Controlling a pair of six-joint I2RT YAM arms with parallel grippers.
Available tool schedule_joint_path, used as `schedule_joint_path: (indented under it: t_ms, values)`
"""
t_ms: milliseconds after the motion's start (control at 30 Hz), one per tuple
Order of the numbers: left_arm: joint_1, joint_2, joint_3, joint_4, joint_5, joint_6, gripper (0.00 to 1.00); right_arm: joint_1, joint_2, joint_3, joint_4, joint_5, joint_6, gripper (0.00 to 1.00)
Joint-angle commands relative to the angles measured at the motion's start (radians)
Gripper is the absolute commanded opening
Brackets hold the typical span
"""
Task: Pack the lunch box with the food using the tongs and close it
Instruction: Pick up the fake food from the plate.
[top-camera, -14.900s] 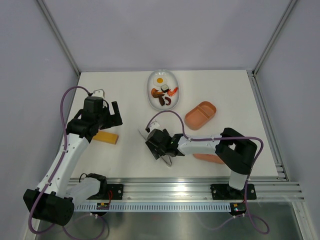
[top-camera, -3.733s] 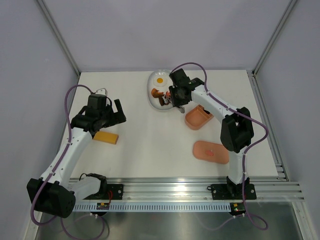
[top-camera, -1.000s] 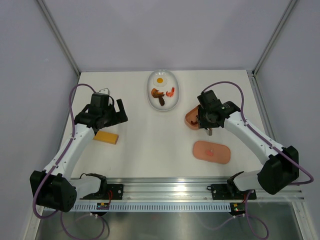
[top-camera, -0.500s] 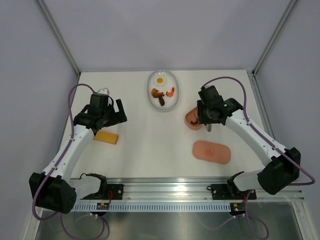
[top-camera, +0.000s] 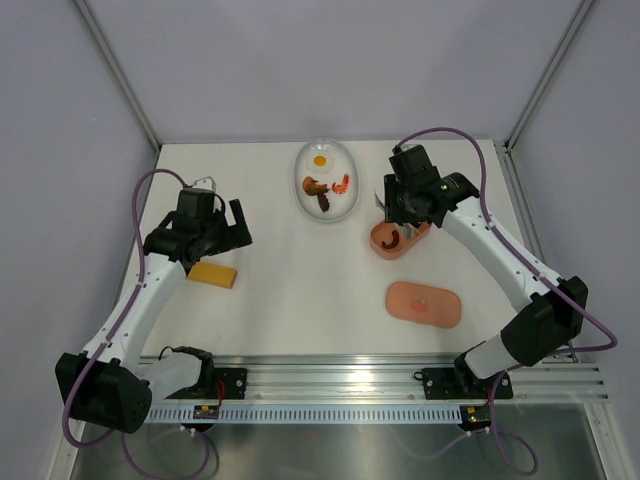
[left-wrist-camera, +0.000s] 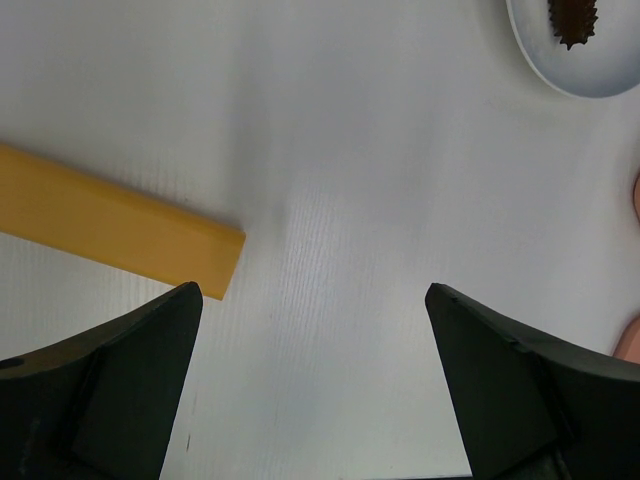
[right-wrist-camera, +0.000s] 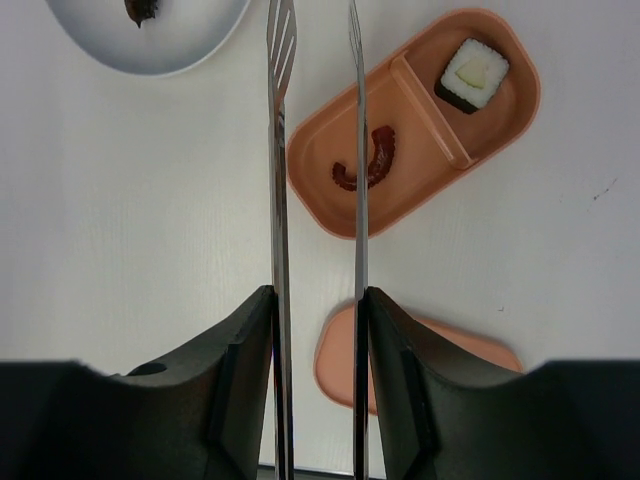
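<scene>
The pink lunch box (top-camera: 402, 240) lies open right of centre, and in the right wrist view the lunch box (right-wrist-camera: 425, 190) holds a black-and-white roll (right-wrist-camera: 471, 74) and a dark red curled piece (right-wrist-camera: 368, 165). Its flat lid (top-camera: 424, 303) lies nearer the arms. My right gripper (top-camera: 397, 203) hovers over the box's far-left end, shut on the thin silver tongs (right-wrist-camera: 279, 150), whose empty tips stand apart between box and dish. More food stays on the white dish (top-camera: 310, 168): a fried egg (top-camera: 320, 160), an orange shrimp (top-camera: 342, 183) and brown bits (top-camera: 322, 196). My left gripper (top-camera: 226, 226) is open and empty.
A yellow-orange block (top-camera: 212, 274) lies on the table just near-left of my left gripper, also as the yellow block (left-wrist-camera: 110, 225) in the left wrist view. The white dish's rim (left-wrist-camera: 585, 80) shows at that view's top right. Walls bound the table at the back and sides.
My right gripper has carried the tongs from the box's near side toward the far left, closer to the dish. The dark red piece now shows in the box. The left arm barely moved.
</scene>
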Motion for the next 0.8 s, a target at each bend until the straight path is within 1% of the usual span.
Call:
schedule_joint_path:
  t_ms: [0, 233, 367, 533, 667, 767]
  values:
    - [-0.003, -0.047, -0.003, 0.015, -0.034, 0.015, 0.99, -0.002, 0.070, 0.104, 0.034, -0.039, -0.023, 0.48]
    - [-0.003, -0.049, 0.004, 0.011, -0.048, 0.032, 0.99, -0.002, 0.271, 0.300, 0.035, -0.084, -0.022, 0.48]
    - [-0.003, -0.044, 0.003, 0.017, -0.043, 0.036, 0.99, -0.002, 0.404, 0.438, 0.035, -0.070, -0.011, 0.48]
    - [-0.003, -0.044, 0.006, 0.018, -0.039, 0.038, 0.99, -0.001, 0.522, 0.572, 0.023, -0.042, 0.001, 0.48]
    - [-0.003, -0.047, 0.007, 0.020, -0.034, 0.038, 0.99, -0.002, 0.587, 0.595, 0.051, -0.035, 0.023, 0.49]
    - [-0.003, -0.050, 0.003, 0.020, -0.032, 0.038, 0.99, -0.002, 0.633, 0.620, 0.042, -0.027, 0.029, 0.48]
